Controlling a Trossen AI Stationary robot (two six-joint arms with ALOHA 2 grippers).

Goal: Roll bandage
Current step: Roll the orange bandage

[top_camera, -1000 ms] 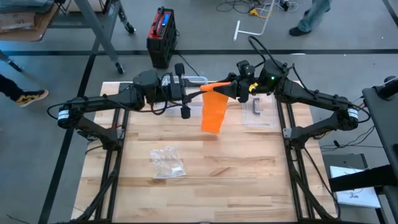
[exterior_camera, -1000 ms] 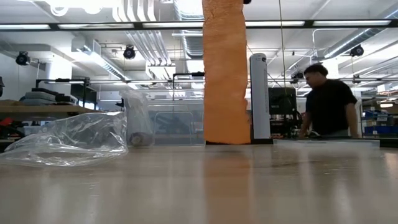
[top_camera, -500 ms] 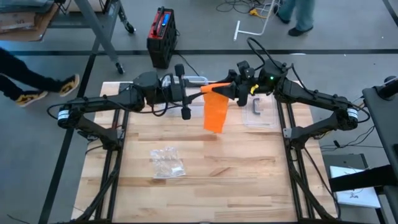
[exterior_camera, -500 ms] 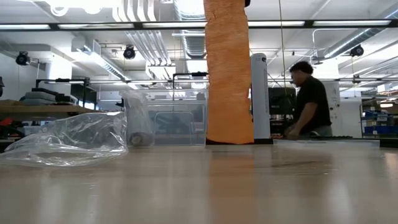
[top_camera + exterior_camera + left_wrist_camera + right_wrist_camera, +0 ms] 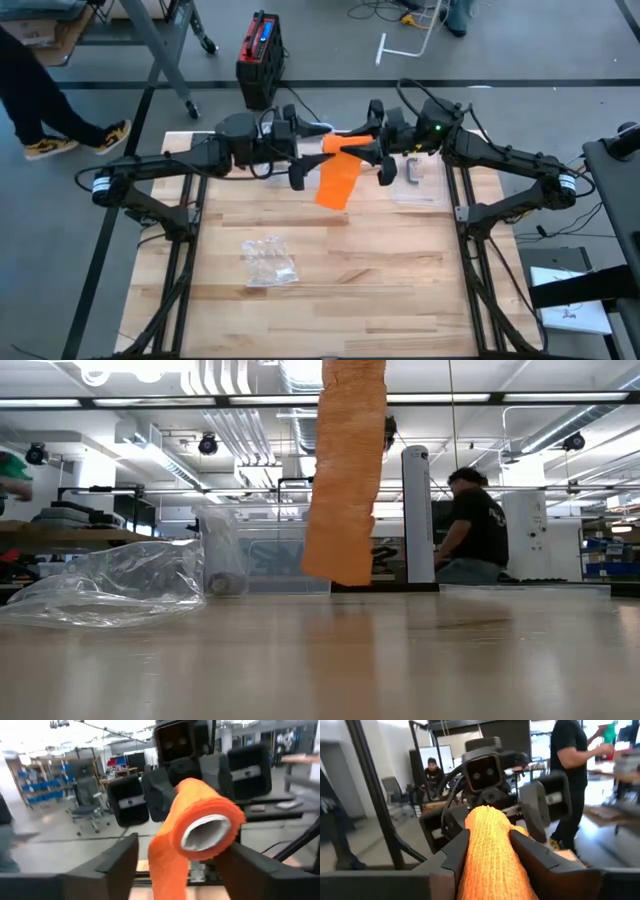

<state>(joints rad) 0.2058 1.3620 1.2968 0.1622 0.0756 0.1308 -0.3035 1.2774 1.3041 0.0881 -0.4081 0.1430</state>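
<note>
Bandage [image 5: 337,180] looks light and soft, its loose tail hanging limp above the table [image 5: 400,280]. Right gripper [image 5: 490,845] is clamped on the firmer roll, the best place to hold, while left gripper [image 5: 182,862] stands wide around its end.

Bandage [image 5: 337,178] hangs between arms; plastic bag [image 5: 270,262] nearer front.

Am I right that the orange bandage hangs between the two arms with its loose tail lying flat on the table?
Not quite. The orange bandage does hang between the arms, but the low view shows its tail ending above the table, not lying on it.
</note>
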